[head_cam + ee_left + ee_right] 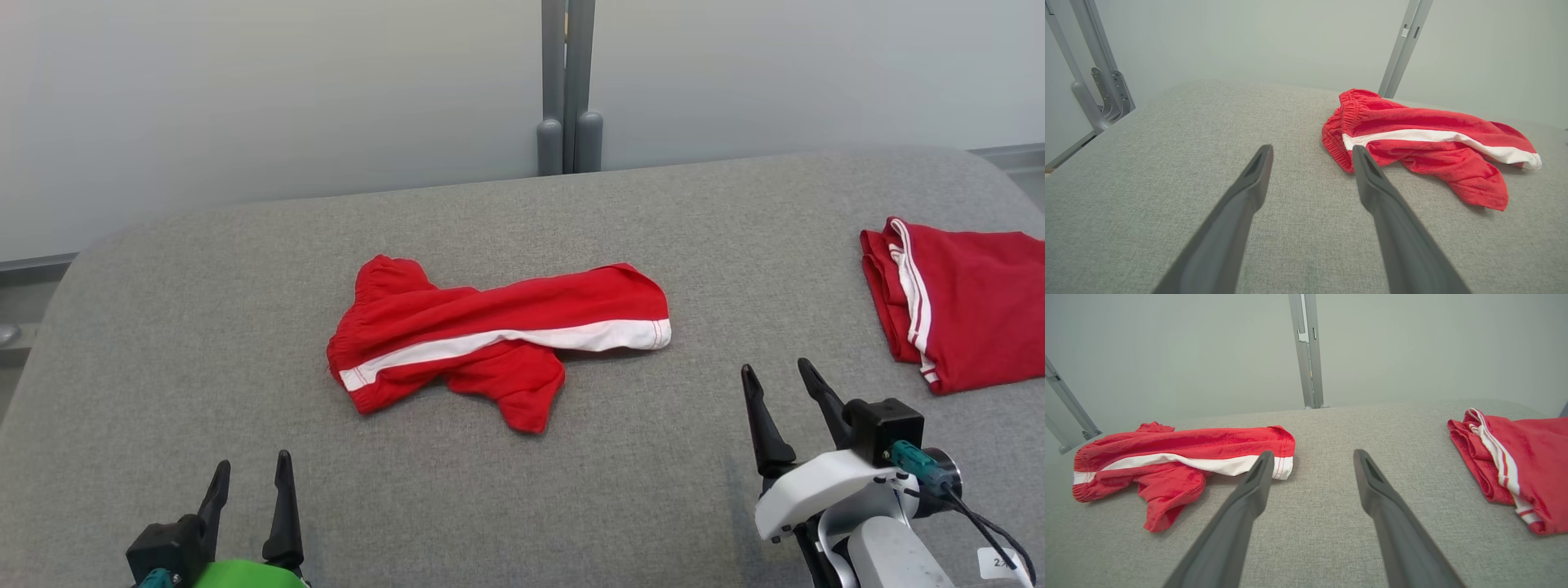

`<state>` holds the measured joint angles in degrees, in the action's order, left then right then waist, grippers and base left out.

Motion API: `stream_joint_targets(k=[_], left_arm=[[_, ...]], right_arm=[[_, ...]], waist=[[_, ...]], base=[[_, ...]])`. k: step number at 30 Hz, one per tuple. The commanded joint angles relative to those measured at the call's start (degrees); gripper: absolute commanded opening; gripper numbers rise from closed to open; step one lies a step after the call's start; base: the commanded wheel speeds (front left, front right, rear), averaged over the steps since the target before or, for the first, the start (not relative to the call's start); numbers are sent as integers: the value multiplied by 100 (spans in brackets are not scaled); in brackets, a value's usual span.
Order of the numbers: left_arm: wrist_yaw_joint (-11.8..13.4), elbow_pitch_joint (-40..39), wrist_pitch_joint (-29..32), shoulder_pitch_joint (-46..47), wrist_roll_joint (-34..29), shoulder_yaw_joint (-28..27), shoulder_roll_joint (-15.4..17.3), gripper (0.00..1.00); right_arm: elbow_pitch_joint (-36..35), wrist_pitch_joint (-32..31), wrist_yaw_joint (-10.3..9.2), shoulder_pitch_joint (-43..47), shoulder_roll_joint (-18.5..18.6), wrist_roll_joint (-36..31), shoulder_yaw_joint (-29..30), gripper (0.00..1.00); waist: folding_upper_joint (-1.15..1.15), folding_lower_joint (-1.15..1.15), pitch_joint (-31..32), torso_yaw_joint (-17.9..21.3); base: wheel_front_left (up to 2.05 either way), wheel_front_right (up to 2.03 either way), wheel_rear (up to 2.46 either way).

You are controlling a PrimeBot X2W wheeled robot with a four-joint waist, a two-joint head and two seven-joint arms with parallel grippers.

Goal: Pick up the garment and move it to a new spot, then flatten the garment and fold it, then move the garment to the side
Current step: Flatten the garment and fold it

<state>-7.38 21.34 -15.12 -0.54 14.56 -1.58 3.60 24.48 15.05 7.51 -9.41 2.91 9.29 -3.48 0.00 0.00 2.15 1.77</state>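
Lying crumpled mid-worktop on the grey fabric worktop (653, 490), the red shorts with a white side stripe (498, 339) sit untouched. The left pincer (253, 460) and right pincer (775, 366) hover short of them, one on each side, fingers apart and empty, seemingly staged for a two-handed lift.

Grey upholstered surface (245, 367), pale wall (245, 98)

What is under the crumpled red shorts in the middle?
The crumpled red white-striped shorts lie on the grey fabric-covered surface; nothing sticks out around their edges. The patch beneath is covered.
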Motion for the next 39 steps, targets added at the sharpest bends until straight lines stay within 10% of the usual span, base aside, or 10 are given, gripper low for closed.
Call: stream_joint_targets(k=[1,39], left_arm=[[-14,-19,0,-73,-24,-14,-3,100],[-5,661,0,1847,660,1118,256,100]], right_arm=[[-21,14,-6,74,10,-33,-10,100],[192,14,-7,-1238,48,-63,-335,100]], waist=[[0,0,21,15],[0,0,-1804,-12]], base=[[0,0,0],[0,0,0]])
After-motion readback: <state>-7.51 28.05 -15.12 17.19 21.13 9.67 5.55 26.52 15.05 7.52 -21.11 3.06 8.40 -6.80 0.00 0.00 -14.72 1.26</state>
